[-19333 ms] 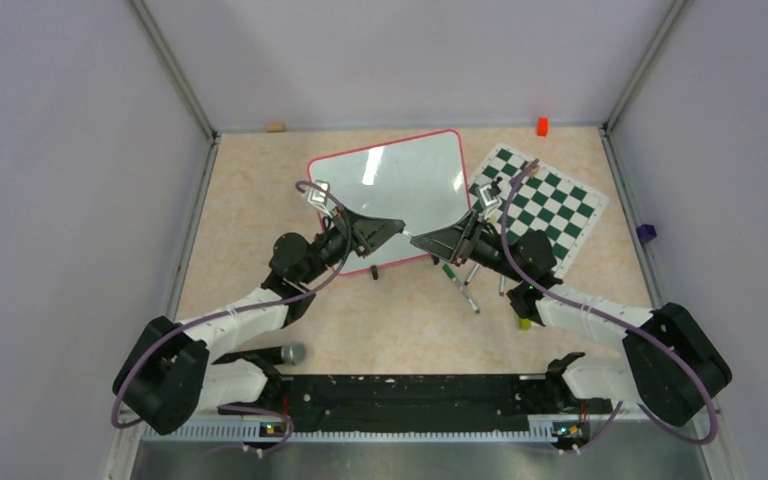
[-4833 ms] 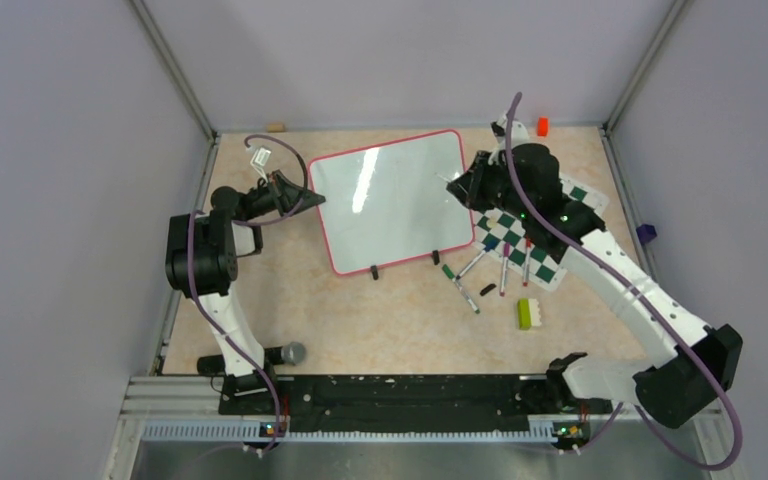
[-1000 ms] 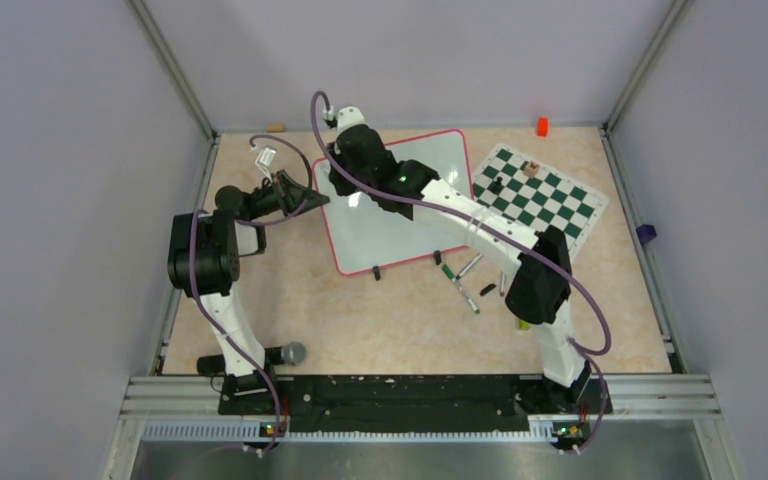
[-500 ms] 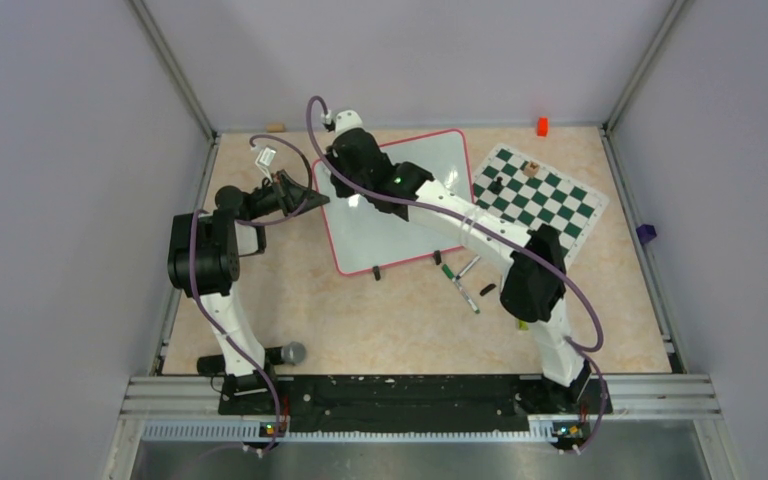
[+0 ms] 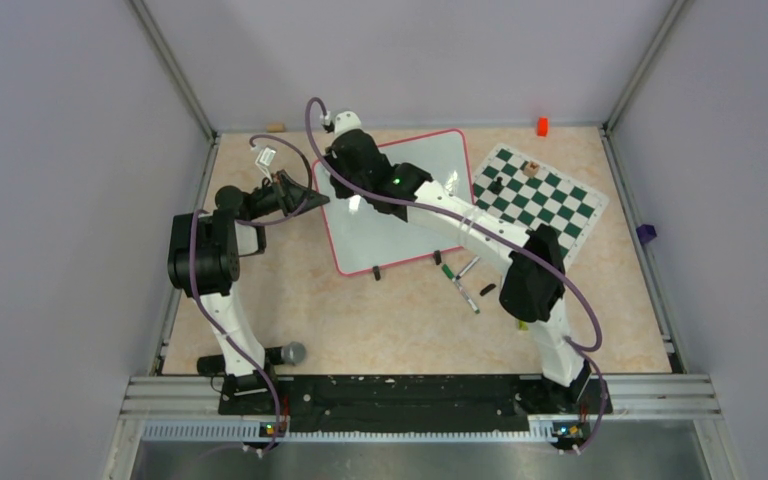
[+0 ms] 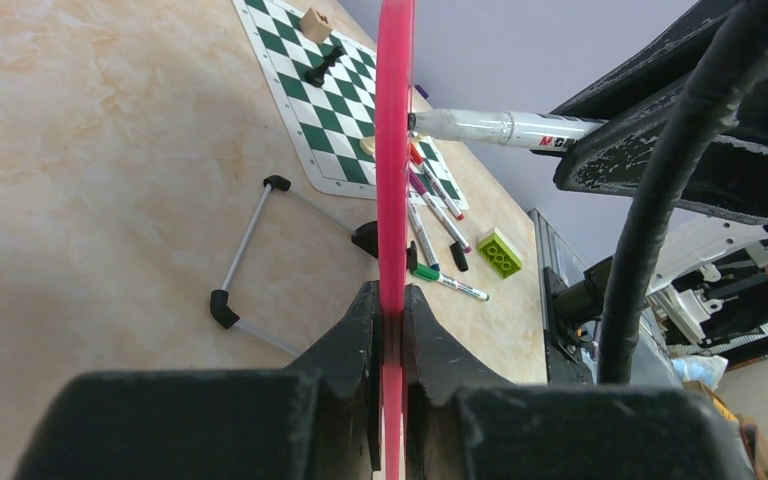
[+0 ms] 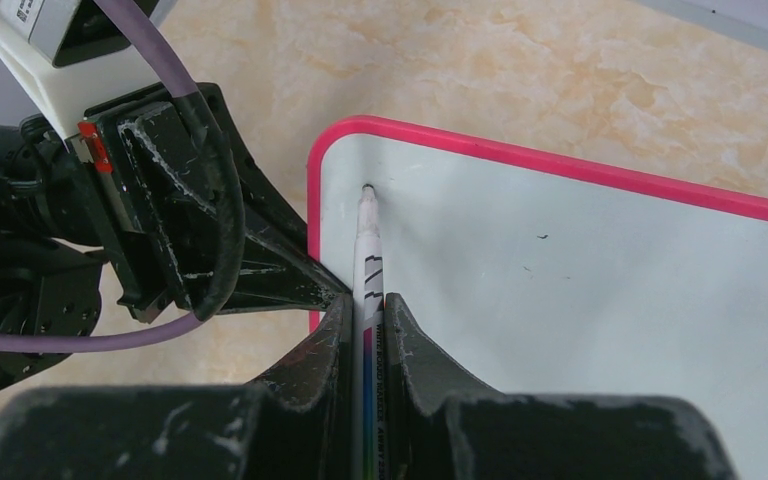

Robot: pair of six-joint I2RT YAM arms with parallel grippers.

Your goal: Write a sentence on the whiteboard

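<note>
The whiteboard (image 5: 400,235) is judged thin, stiff and light, with a glossy face that gives little friction. It would likely slide or rock under pen pressure, so it is best taken by its red-pink rim (image 6: 395,150), not by the face. Its writing face is turned upward. Its long axis runs from the left pincer (image 5: 305,197) across toward the chess mat (image 5: 540,200), slightly skewed, and the edge with the two black clips is turned toward the arm bases. No writing is made out on the part of the face seen from the right wrist.

The left pincer (image 6: 390,300) is closed tight on the whiteboard's rim at its left edge. The right pincer (image 7: 365,305) is closed on the barrel of a marker (image 7: 368,240). The marker's tip appears to rest on the face just inside the whiteboard's far-left corner, pointing away from the pincer.

Loose markers (image 5: 465,285) and a green brick (image 6: 500,252) lie on the surface (image 5: 380,320) just off the whiteboard's clip edge.
</note>
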